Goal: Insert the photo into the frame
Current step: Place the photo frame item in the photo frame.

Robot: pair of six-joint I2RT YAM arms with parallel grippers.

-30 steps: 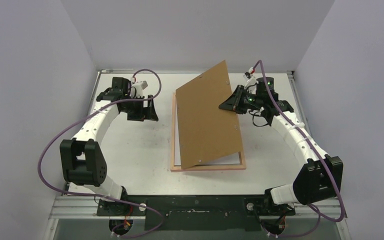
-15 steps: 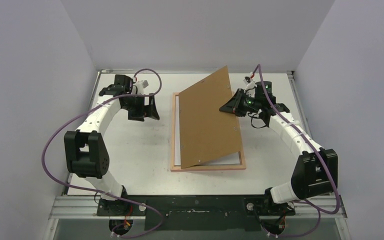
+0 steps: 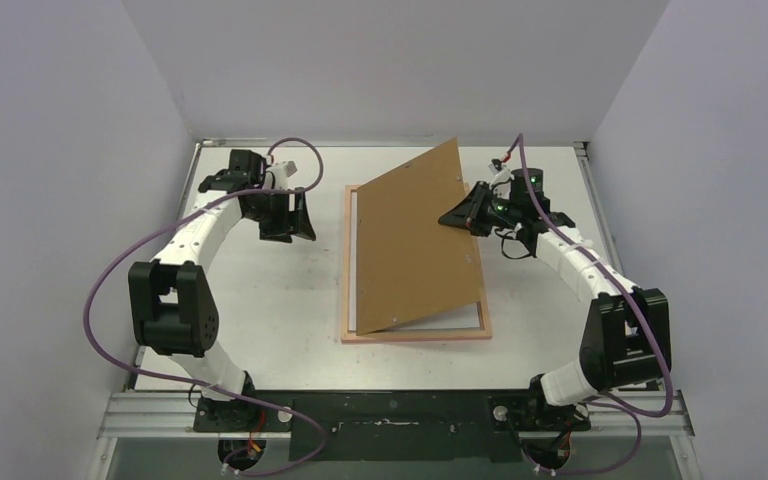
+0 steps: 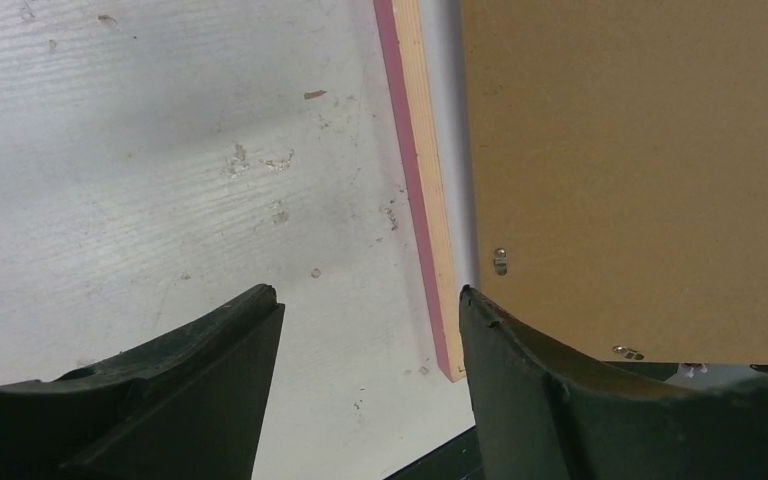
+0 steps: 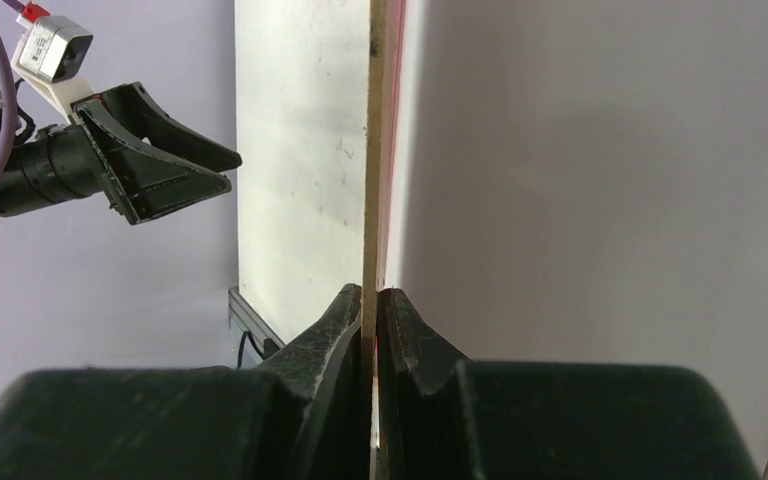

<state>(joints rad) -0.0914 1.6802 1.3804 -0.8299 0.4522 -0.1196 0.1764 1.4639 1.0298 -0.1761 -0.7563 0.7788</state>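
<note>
The frame (image 3: pixel 415 336) lies flat mid-table, pale wood side up with a pink edge; its left rail (image 4: pixel 422 190) shows in the left wrist view. A plain brown backing board (image 3: pixel 415 240) leans over it, near left corner down inside the frame, far right edge raised. My right gripper (image 3: pixel 457 213) is shut on that raised edge, and the thin board edge (image 5: pixel 374 150) runs between the jaws of my right gripper (image 5: pixel 371 292). My left gripper (image 3: pixel 305 222) stands open and empty just left of the frame. The photo is out of view.
Grey enclosure walls (image 3: pixel 80 150) close in the white table (image 3: pixel 260 300) on three sides. Several small metal clips (image 4: pixel 500 262) sit near the board's edge. The black base rail (image 3: pixel 390 410) with both arm mounts runs along the near edge.
The board's raised far edge has come down a little with my right gripper. My left gripper has stayed nearly in place, and its jaws have narrowed somewhat.
</note>
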